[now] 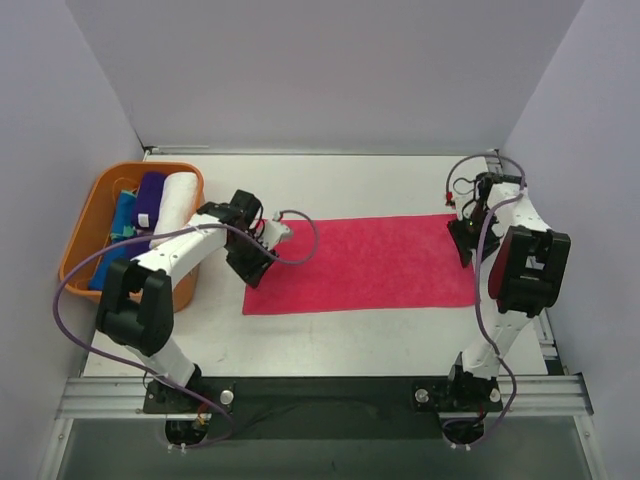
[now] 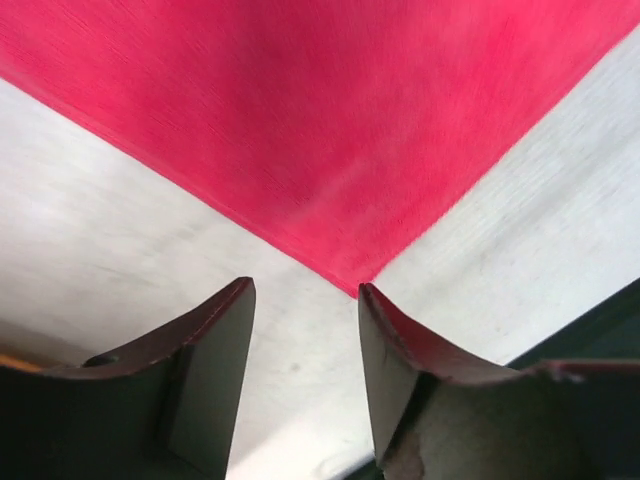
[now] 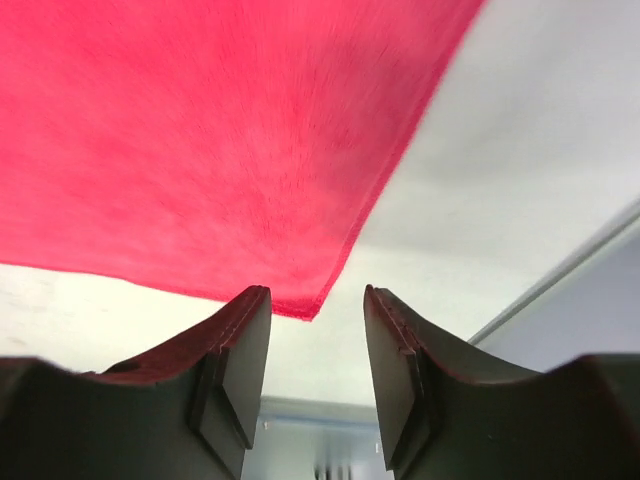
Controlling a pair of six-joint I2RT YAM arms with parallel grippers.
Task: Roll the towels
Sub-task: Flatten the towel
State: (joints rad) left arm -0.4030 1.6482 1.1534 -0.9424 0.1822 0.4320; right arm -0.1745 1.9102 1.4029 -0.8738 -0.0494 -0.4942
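Top external: hot pink towel (image 1: 365, 265) lies flat, seemingly ready for rolling; left gripper (image 1: 256, 272) at nine o'clock, right gripper (image 1: 465, 250) at three, both parted, empty.

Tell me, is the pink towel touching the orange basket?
Apart. The top view shows a strip of bare table between the towel's near left corner and the basket's right wall.

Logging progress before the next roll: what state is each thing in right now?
pink towel: spread flat, unrolled, on the table.
white towel: rolled, in the orange basket.
purple towel: rolled, in the basket.
blue towel: in the basket, shape unclear.
left gripper: open, empty, at the towel's corner.
right gripper: open, empty, at the towel's corner.
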